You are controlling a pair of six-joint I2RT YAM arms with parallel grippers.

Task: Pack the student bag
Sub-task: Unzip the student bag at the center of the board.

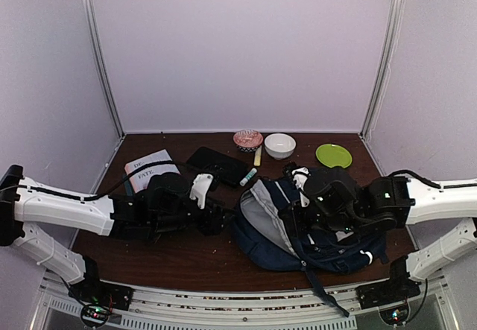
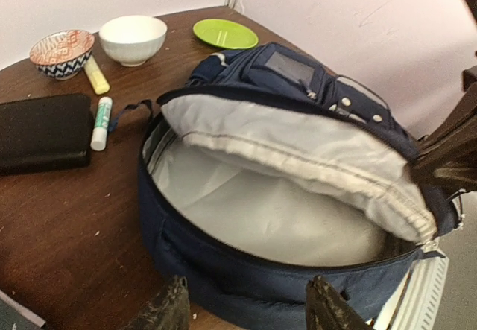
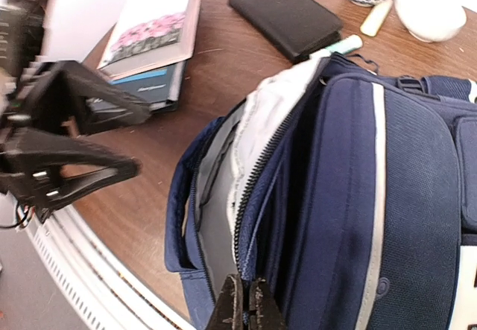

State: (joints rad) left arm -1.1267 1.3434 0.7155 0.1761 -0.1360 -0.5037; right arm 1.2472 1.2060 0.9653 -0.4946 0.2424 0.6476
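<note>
The student bag [image 1: 298, 226] is a navy backpack with white stripes, lying on the brown table right of centre. Its main compartment gapes toward the left and shows grey lining [image 2: 261, 203] with nothing inside. My right gripper [image 3: 246, 306] is shut on the bag's zipper edge [image 3: 257, 196] at the near end of the opening and holds the top flap up. It also shows in the left wrist view as a dark shape [image 2: 447, 155] at the flap's end. My left gripper [image 2: 246, 311] stands open just outside the bag's lower rim, holding nothing.
Behind the bag lie a black case [image 1: 218, 165], a green-and-white stick [image 1: 247, 177] and a yellow stick [image 1: 258, 156]. At the back stand a patterned bowl [image 1: 247, 139], a white bowl [image 1: 279, 145] and a green plate [image 1: 333, 155]. Books [image 1: 149, 167] are stacked at the far left.
</note>
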